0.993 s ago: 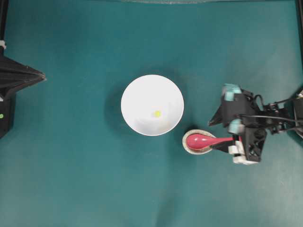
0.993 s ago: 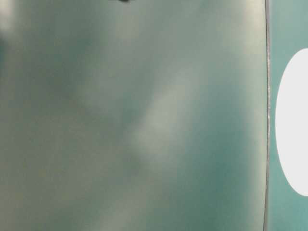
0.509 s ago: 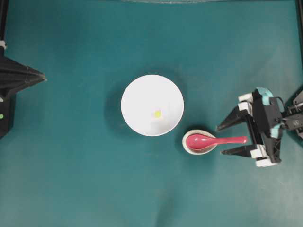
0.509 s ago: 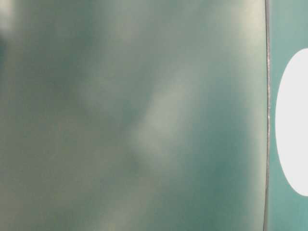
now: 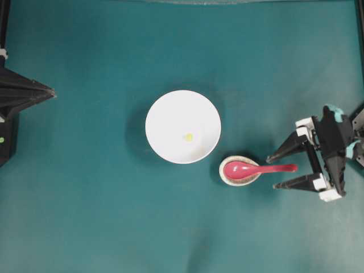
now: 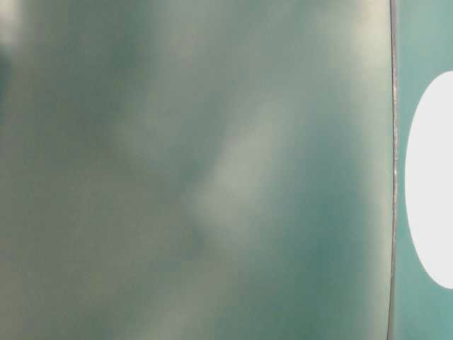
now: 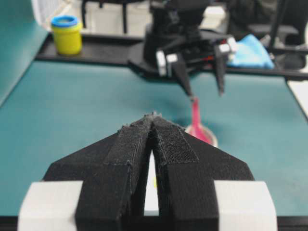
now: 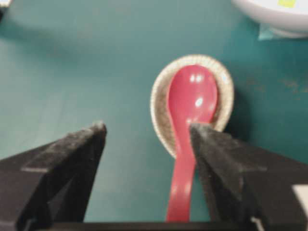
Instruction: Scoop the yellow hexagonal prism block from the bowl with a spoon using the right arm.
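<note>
The white bowl (image 5: 170,114) stands mid-table with the tiny yellow hexagonal prism block (image 5: 188,136) lying inside it. To its right, the red-pink spoon (image 5: 256,169) rests with its head in a small speckled dish (image 5: 224,173) and its handle pointing right. My right gripper (image 5: 273,173) is open, and the handle's end lies between its two fingers without touching them. In the right wrist view the spoon (image 8: 187,120) runs close beside one finger of the right gripper (image 8: 149,129). The bowl (image 8: 274,17) and the block (image 8: 287,3) show at the top right. My left gripper (image 5: 51,92) is shut at the left edge.
In the left wrist view the shut left gripper (image 7: 153,118) faces the spoon (image 7: 196,120) and the right arm (image 7: 192,48). A yellow cup with a blue rim (image 7: 66,34) and a blue cloth (image 7: 250,50) sit beyond the table's edge. The table-level view is a blur.
My right gripper has drawn back to the right off the spoon's handle and turned level, still open. The spoon, dish, bowl and left arm have not moved.
</note>
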Robot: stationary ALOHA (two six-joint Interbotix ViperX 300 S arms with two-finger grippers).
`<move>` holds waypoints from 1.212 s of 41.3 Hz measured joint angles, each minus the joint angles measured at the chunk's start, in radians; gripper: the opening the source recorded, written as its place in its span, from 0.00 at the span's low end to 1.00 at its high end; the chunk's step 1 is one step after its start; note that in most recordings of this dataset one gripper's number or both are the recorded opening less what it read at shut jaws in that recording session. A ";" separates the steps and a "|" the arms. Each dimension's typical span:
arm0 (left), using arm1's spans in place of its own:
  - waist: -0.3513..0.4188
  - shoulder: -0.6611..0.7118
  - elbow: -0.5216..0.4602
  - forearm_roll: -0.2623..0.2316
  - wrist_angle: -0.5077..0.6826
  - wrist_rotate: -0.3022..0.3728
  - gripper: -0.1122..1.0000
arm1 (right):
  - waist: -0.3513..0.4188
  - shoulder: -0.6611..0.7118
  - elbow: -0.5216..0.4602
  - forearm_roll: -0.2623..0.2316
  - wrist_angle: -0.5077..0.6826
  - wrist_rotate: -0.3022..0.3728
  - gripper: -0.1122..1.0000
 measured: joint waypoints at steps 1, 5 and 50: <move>0.000 0.002 0.000 0.002 0.000 0.000 0.10 | 0.002 0.008 0.005 0.015 -0.028 -0.012 0.71; 0.000 0.002 0.000 0.000 0.000 0.000 0.10 | 0.002 0.037 0.029 0.089 -0.138 -0.071 0.71; 0.000 0.002 0.000 0.002 0.035 0.000 0.10 | 0.370 0.514 0.037 0.618 -0.629 -0.238 0.70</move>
